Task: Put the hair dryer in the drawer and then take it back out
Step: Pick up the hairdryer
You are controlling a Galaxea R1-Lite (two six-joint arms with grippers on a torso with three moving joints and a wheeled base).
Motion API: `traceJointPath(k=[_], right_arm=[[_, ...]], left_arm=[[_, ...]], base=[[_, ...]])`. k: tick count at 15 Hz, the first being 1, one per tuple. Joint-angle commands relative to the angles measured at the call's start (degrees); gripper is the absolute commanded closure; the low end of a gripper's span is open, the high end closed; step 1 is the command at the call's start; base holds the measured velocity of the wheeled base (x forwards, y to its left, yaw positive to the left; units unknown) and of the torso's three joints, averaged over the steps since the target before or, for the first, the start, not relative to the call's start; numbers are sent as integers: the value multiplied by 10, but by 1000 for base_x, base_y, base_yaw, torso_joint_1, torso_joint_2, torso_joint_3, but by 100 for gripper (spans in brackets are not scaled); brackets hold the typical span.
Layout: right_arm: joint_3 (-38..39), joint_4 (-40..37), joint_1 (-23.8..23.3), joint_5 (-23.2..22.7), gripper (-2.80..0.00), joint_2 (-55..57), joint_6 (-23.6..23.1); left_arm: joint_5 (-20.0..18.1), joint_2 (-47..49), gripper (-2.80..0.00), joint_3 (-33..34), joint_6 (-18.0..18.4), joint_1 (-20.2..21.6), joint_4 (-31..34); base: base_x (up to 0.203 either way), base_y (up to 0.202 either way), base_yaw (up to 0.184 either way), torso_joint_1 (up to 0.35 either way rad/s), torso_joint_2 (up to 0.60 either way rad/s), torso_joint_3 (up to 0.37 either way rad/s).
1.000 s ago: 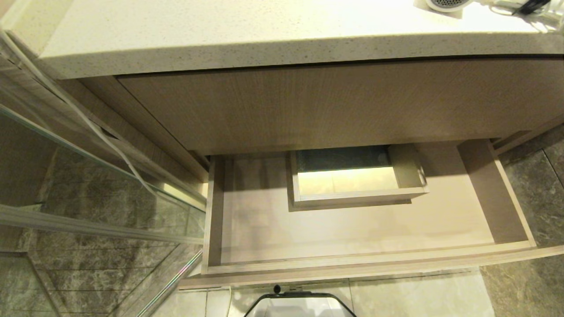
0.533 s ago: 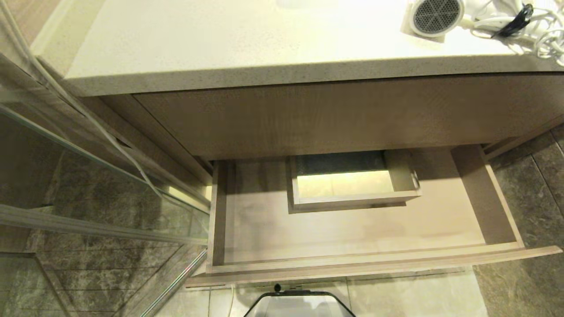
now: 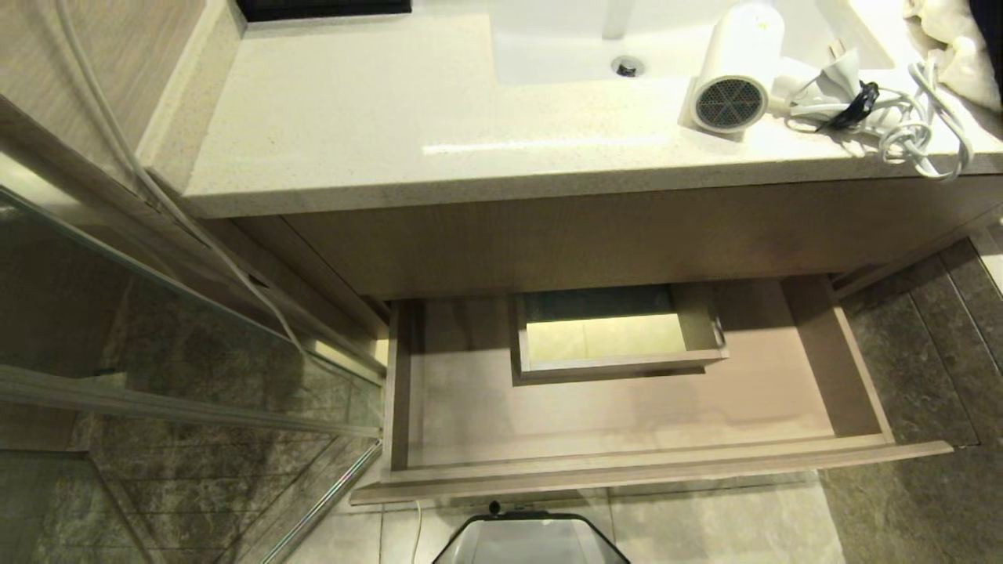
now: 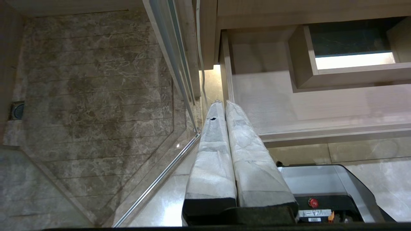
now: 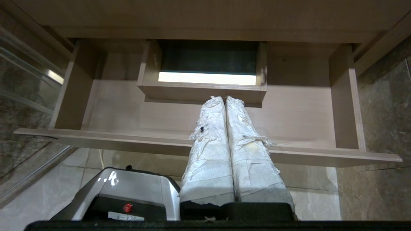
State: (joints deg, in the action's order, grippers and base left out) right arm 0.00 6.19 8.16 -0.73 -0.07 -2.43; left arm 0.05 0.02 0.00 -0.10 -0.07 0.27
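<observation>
The small white hair dryer (image 3: pixel 733 74) lies on the vanity counter (image 3: pixel 407 125) at the far right, grey grille facing me, its bundled white cord (image 3: pixel 901 117) beside it. Below, the beige drawer (image 3: pixel 627 407) stands pulled out, nothing lying in it, with a boxed cutout (image 3: pixel 611 337) at its middle back. Neither arm appears in the head view. My left gripper (image 4: pixel 223 103) hangs shut over the floor by the drawer's (image 4: pixel 321 106) left corner. Over the drawer's (image 5: pixel 112 109) front edge my right gripper (image 5: pixel 224 98) hangs shut and holds nothing.
A white sink basin (image 3: pixel 627 39) sits behind the hair dryer, a white towel (image 3: pixel 952 39) at the counter's far right, a black box (image 3: pixel 321 8) at the back left. A glass shower door (image 3: pixel 180 352) stands to the left. My base (image 3: pixel 529 540) is before the drawer.
The head view has tilted up: the whole scene has slid down, bringing the hair dryer and cord fully into view, and part of the sink. The drawer and the dryer themselves have not moved.
</observation>
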Motion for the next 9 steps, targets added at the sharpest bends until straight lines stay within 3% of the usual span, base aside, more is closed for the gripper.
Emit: traceJointPath(k=[1, 9], right_arm=[[23, 1, 0, 0, 0, -22, 0], [23, 1, 0, 0, 0, -22, 0]], left_arm=[[0, 0, 0, 1, 0, 0, 0], [0, 0, 0, 1, -1, 0, 0]], base=[[0, 0, 0, 214, -396, -205], [0, 0, 0, 182, -347, -165]])
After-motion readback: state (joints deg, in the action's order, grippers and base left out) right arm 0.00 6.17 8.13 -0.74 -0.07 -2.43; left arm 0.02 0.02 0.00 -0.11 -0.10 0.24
